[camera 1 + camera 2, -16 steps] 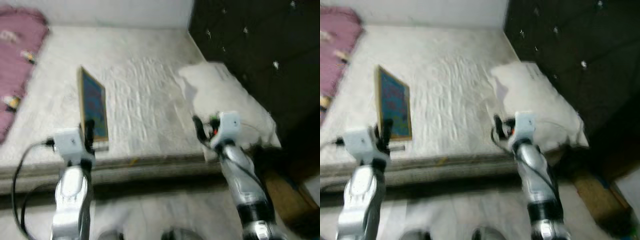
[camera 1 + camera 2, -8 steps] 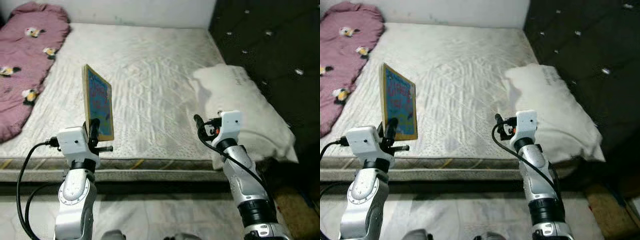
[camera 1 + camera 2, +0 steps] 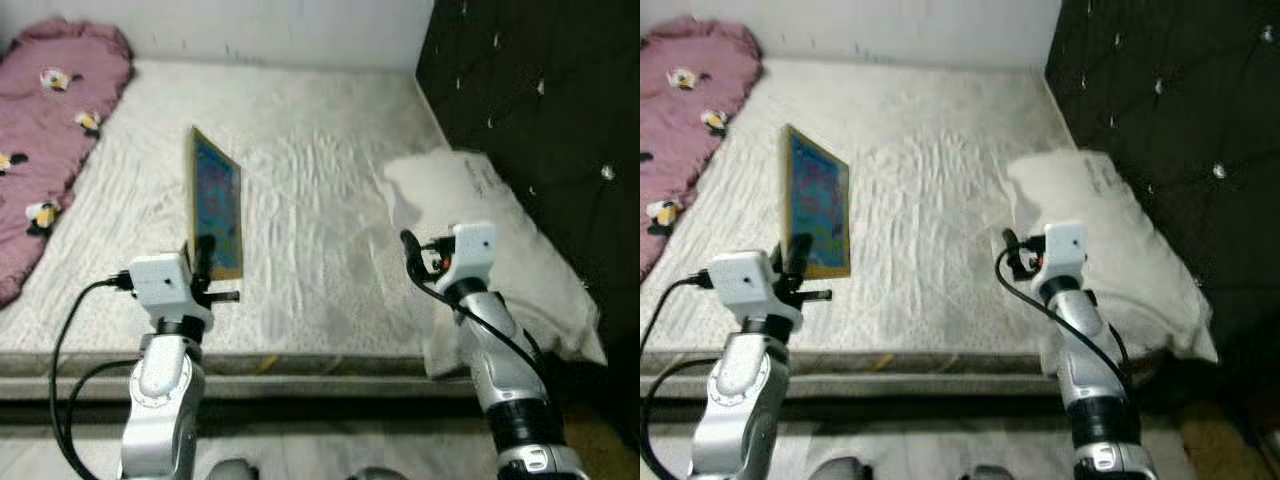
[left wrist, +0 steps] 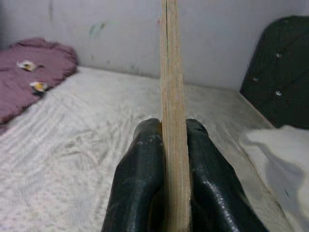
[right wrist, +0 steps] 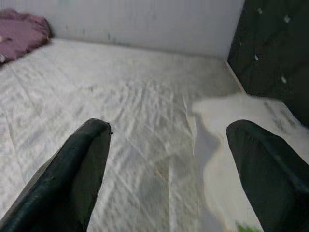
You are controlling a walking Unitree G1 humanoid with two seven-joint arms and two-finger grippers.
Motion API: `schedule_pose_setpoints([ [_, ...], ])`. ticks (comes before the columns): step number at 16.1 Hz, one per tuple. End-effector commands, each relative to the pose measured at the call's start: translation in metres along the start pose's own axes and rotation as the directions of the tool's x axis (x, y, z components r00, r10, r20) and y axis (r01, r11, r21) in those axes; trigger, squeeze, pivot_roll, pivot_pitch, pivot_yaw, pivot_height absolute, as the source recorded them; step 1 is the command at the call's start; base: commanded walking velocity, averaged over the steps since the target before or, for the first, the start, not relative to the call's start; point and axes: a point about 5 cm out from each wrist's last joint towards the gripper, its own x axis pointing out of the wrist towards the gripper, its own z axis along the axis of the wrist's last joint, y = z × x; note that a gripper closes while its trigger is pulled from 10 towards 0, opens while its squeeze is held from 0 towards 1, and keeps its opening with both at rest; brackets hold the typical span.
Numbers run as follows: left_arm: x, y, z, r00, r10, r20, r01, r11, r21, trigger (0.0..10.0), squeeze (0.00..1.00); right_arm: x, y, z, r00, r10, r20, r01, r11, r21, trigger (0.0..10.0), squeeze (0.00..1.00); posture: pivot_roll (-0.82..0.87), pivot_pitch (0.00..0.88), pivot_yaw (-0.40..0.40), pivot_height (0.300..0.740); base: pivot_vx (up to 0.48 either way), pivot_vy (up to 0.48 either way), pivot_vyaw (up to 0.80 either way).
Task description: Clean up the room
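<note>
A thin book (image 3: 217, 212) with a tan edge and blue cover stands upright on its edge over the near part of the white mattress (image 3: 300, 170). My left gripper (image 3: 204, 252) is shut on its lower end; in the left wrist view both black fingers (image 4: 140, 188) press the book's two faces. My right gripper (image 3: 412, 247) hovers open over the mattress beside a white pillow (image 3: 500, 240), with nothing between its fingers (image 5: 82, 169).
A pink blanket (image 3: 50, 130) with small duck prints lies along the left of the bed. A dark tufted headboard (image 3: 540, 110) rises on the right. A white wall (image 3: 220, 25) runs behind. The mattress's front edge (image 3: 300, 365) is close to me.
The camera has shifted and steadied, closer to the bed. The book stays gripped in my left gripper, still held in about the same place over the mattress. The right gripper stays open.
</note>
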Motion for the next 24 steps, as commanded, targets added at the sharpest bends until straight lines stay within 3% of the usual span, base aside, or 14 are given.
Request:
schedule_pose_setpoints([
  [1, 0.0006, 0.0041, 0.0052, 0.999, 0.028, 0.025, -0.028, 1.000, 0.009, 10.0, 0.00, 0.0007, 0.0028, 0.0007, 1.000, 0.015, 0.001, -0.015, 1.000, -0.008, 10.0, 0.00, 0.00, 0.045, -0.052, 0.740, 0.000, 0.000, 0.00],
  [7, -0.0004, 0.0003, 0.0076, 0.999, -0.012, 0.047, 0.012, 1.000, -0.001, 10.0, 0.00, 0.0012, 0.0035, -0.0004, 1.000, 0.019, -0.001, -0.019, 1.000, -0.012, 10.0, 0.00, 0.00, 0.041, -0.052, 0.740, 0.126, 0.000, 0.00],
  [13, -0.0012, 0.0066, 0.0020, 0.998, 0.063, 0.003, -0.063, 0.998, 0.020, 10.0, 0.00, 0.0013, 0.0028, -0.0015, 1.000, 0.017, -0.009, -0.017, 1.000, -0.012, 10.0, 0.00, 0.00, 0.049, -0.055, 0.740, 0.051, 0.000, 0.00],
  [21, 0.0003, 0.0046, 0.0024, 0.998, 0.060, 0.007, -0.060, 0.998, 0.005, 10.0, 0.00, 0.0014, 0.0007, -0.0015, 1.000, 0.012, -0.014, -0.012, 1.000, -0.017, 10.0, 0.00, -0.01, 0.053, -0.058, 0.740, 0.000, -0.462, 0.00],
  [24, -0.0005, 0.0021, 0.0019, 0.998, 0.062, 0.007, -0.062, 0.998, 0.005, 10.0, 0.00, 0.0015, 0.0006, -0.0018, 1.000, 0.013, -0.016, -0.013, 1.000, -0.017, 10.0, 0.00, -0.01, 0.054, -0.059, 0.740, 0.000, 0.000, 0.00],
])
